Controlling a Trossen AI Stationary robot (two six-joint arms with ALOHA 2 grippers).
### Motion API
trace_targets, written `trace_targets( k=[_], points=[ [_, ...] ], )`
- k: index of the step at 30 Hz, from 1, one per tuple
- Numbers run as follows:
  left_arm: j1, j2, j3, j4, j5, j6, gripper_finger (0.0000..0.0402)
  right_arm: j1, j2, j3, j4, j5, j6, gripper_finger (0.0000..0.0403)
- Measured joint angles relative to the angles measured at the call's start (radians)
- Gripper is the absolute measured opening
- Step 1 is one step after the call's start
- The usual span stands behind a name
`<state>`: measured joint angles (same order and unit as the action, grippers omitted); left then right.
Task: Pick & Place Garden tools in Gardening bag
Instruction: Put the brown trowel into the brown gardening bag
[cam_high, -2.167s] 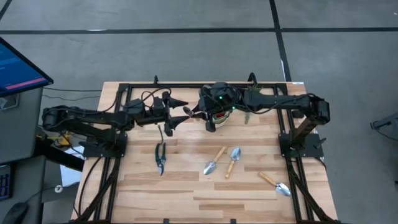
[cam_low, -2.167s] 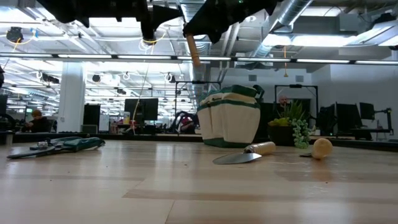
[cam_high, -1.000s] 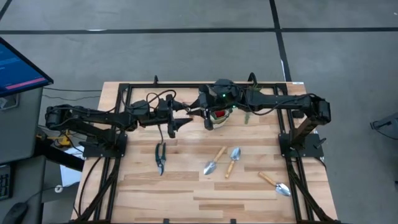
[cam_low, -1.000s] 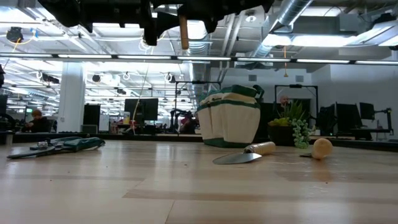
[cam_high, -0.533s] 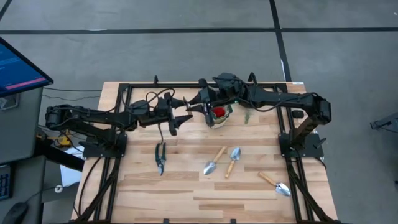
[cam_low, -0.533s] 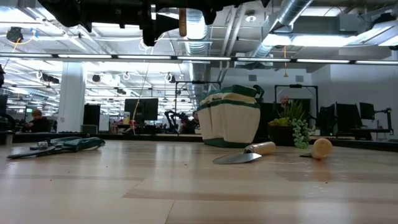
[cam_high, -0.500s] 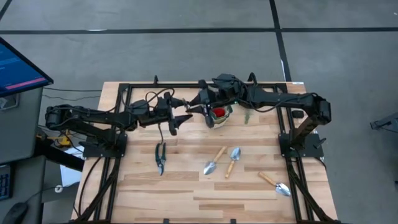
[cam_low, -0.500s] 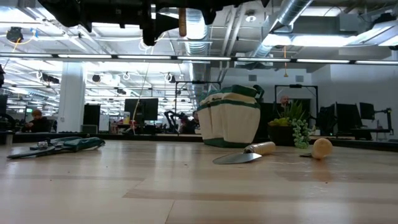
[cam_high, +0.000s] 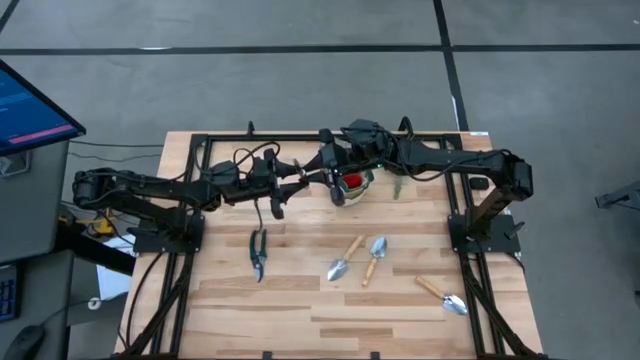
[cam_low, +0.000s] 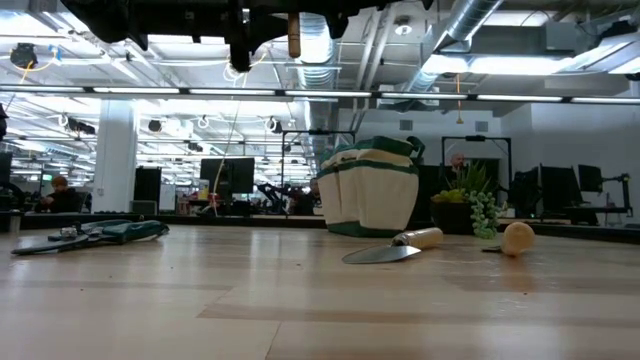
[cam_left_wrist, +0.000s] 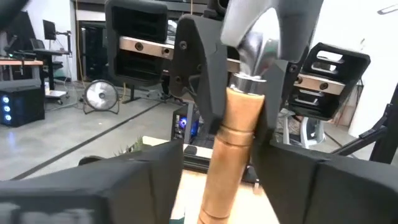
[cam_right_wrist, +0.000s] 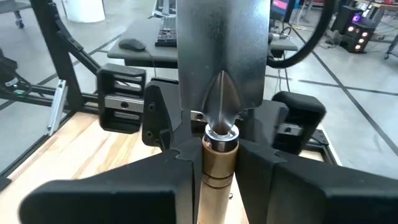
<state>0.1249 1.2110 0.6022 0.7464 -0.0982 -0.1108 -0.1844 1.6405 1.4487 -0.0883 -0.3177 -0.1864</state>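
A trowel with a silver blade (cam_right_wrist: 222, 56) and a light wooden handle (cam_low: 294, 35) stands upright in the air, blade up, just left of the green and cream gardening bag (cam_low: 370, 190). The bag (cam_high: 352, 186) stands at the table's far middle with a red piece (cam_high: 351, 181) inside. My right gripper (cam_right_wrist: 221, 180) is shut on the trowel. My left gripper (cam_left_wrist: 227, 186) is open and faces it, with its fingers on either side of the handle (cam_left_wrist: 230, 155), apart from it. Dark-handled shears (cam_high: 258, 252) and three more trowels (cam_high: 345, 258) (cam_high: 375, 255) (cam_high: 445, 295) lie on the table. My right gripper pinches the trowel's wooden handle at its top (cam_right_wrist: 217, 163), just under the metal collar, between its two fingers. The fingers (cam_left_wrist: 202, 93) come level from the table's right and lie across the handle. The trowel is lifted clear and upright, with its handle end hanging below.
A small potted green plant (cam_low: 470, 205) stands right of the bag. A black frame (cam_high: 300, 137) runs along the table's far and side edges. The near half of the table holds the loose tools, with bare wood between them.
My right gripper has risen. It has turned level, bringing the trowel upright and a little higher. My left gripper has partly closed, and its fingers flank the handle.
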Motion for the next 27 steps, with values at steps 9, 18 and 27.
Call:
trace_targets(
  k=[9, 18, 27],
  points=[
    [0.0, 0.001, -0.003, -0.015, -0.002, -0.004, 0.0078, 0.01, 0.026, 0.001, 0.007, 0.003, 0.009, 0.006],
    [0.0, 0.0, -0.003, -0.018, -0.008, -0.023, 0.0076, 0.005, 0.034, 0.002, 0.017, -0.004, 0.028, 0.006],
    [-0.002, 0.001, 0.0, -0.012, -0.016, -0.013, 0.0048, 0.0, 0.042, 0.033, 0.017, -0.01, 0.036, 0.0146]
  ],
)
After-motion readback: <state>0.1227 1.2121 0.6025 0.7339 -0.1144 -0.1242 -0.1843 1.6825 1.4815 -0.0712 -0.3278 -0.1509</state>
